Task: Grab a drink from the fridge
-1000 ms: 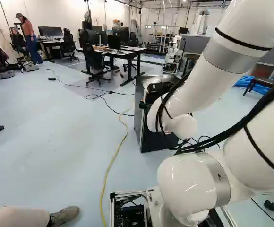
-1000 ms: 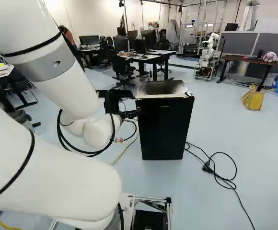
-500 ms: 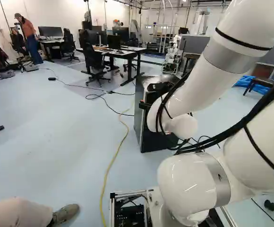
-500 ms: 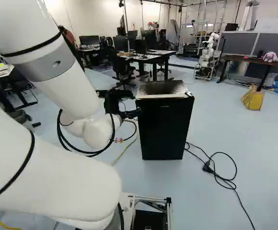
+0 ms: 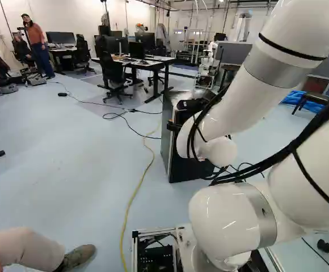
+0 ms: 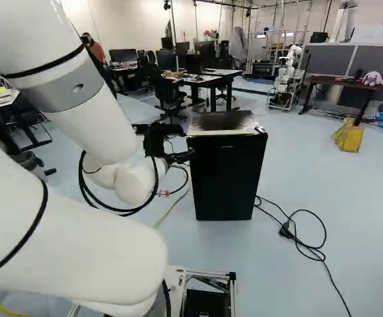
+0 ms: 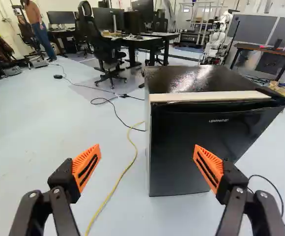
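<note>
Orange pads (image 7: 86, 168), seen only in the wrist view, stand apart: hand (image 6: 179, 157) released, near the fridge (image 7: 196, 147).

A yellow cable (image 5: 131, 198) lies on the pale floor (image 5: 68, 170). Beyond it, several black chairs stand beside desks. A pink toy (image 6: 372, 78) sits on a brown table (image 6: 330, 80), and a yellow bag (image 6: 348, 136) is near this table.

One line of small, pale lettering (image 7: 218, 120), a single word like a maker's name, stands on the dark front of the fridge (image 7: 191, 157), just below its top edge in the wrist view. In the base views that lettering cannot be made out. Faint marks on the pale wall (image 6: 378, 32), far back in the right base view, are too small to read.
</note>
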